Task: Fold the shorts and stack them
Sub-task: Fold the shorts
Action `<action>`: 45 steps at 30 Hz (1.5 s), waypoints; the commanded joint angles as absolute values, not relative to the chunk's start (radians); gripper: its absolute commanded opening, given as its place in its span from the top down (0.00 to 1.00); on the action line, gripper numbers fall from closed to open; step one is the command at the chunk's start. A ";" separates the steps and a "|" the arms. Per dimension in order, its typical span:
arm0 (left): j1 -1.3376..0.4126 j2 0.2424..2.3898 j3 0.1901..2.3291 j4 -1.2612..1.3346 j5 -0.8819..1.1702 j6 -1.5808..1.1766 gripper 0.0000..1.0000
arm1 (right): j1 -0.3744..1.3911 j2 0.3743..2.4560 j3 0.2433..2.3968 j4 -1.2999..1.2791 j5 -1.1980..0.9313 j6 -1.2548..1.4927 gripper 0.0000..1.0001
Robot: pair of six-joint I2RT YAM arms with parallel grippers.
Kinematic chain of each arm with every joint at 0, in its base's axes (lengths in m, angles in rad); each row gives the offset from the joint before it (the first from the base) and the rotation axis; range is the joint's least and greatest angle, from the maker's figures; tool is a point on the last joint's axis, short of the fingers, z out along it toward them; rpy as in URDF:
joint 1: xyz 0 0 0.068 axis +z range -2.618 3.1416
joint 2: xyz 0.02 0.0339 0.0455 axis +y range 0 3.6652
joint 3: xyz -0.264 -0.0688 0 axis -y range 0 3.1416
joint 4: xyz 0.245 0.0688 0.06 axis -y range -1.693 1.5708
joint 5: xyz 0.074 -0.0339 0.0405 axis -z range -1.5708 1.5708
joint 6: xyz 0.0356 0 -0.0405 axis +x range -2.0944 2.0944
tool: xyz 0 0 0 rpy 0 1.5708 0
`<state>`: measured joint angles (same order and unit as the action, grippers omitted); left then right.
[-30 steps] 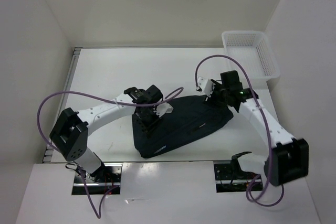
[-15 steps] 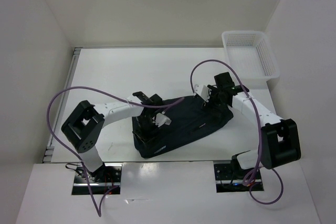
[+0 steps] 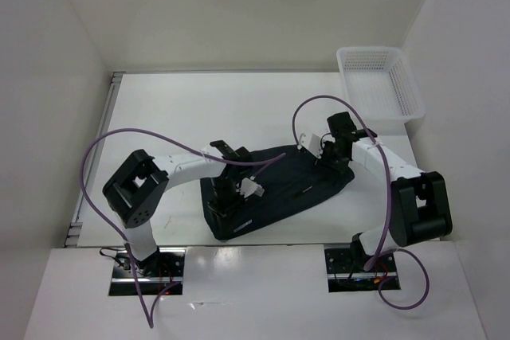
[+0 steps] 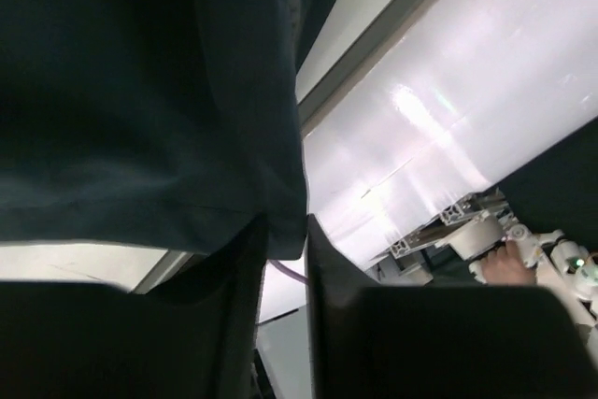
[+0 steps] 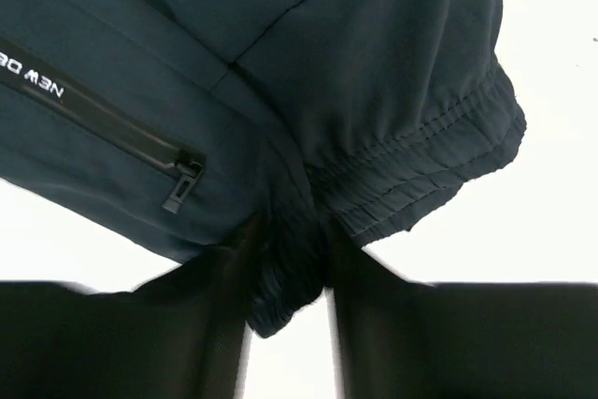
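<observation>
Since a second ago both elbows have swung in toward the middle, and the left claw (image 3: 231, 195) has slid down the picture across the cloth while the right claw (image 3: 329, 157) has come down to the cloth.

The shorts (image 3: 279, 189) lie in the lower middle of the top view, a dark slanted heap on the white table (image 3: 191, 109). Its lower left corner is close to the table's near edge.

In the left wrist view the left claw (image 4: 284, 231) is nearly closed, with only a narrow slit between the fingers (image 4: 327, 268). A fold of the shorts' edge (image 4: 187, 137) is pinched in that slit and the cloth still lies on the table.

In the right wrist view the right claw (image 5: 291, 251) is closed down to a thin gap on a bunched bit of the gathered waistband (image 5: 420, 165). It sits just beside the zip pocket (image 5: 140, 147) with its white lettering.

Bare table stretches across the upper left and centre of the top view. The white mesh basket (image 3: 378, 81) sits in the upper right corner, well apart from the shorts.
</observation>
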<state>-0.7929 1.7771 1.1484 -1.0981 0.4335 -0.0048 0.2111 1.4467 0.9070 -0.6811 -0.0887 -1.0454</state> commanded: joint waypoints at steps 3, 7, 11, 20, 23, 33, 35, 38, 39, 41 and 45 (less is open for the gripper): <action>-0.793 1.789 1.155 -1.129 0.508 0.000 0.87 | 0.209 1.448 0.911 -0.657 -0.064 -1.035 0.79; -0.793 1.789 1.155 -1.138 0.540 0.000 1.00 | 0.209 1.437 0.911 -0.666 -0.055 -1.035 0.96; -0.793 1.789 1.155 -1.098 0.496 0.000 1.00 | 0.209 1.410 0.952 -0.695 -0.080 -1.017 1.00; -0.614 1.819 1.339 -1.055 0.186 0.000 1.00 | 0.209 1.439 1.110 -0.663 -0.162 -0.939 1.00; -0.456 1.856 1.522 -1.010 0.025 0.000 1.00 | 0.209 1.488 1.276 -0.588 -0.224 -0.833 1.00; -0.344 1.853 1.917 -0.769 -0.353 0.000 1.00 | 0.199 1.565 1.393 -0.200 -0.028 -0.672 1.00; -0.344 1.838 1.930 -0.769 -0.353 0.000 1.00 | 0.187 1.565 1.382 -0.199 -0.017 -0.672 1.00; -0.385 1.786 1.850 -0.793 -0.339 0.000 1.00 | 0.178 1.534 1.320 -0.219 -0.052 -0.722 1.00; -0.396 1.757 1.779 -0.816 -0.330 0.000 1.00 | 0.178 1.534 1.299 -0.210 -0.052 -0.733 1.00; -0.440 1.715 1.717 -0.847 -0.282 0.000 1.00 | 0.178 1.513 1.247 -0.210 -0.042 -0.777 1.00; -0.535 1.671 1.635 -1.029 -0.108 0.000 1.00 | 0.146 1.494 1.215 -0.241 -0.075 -0.821 1.00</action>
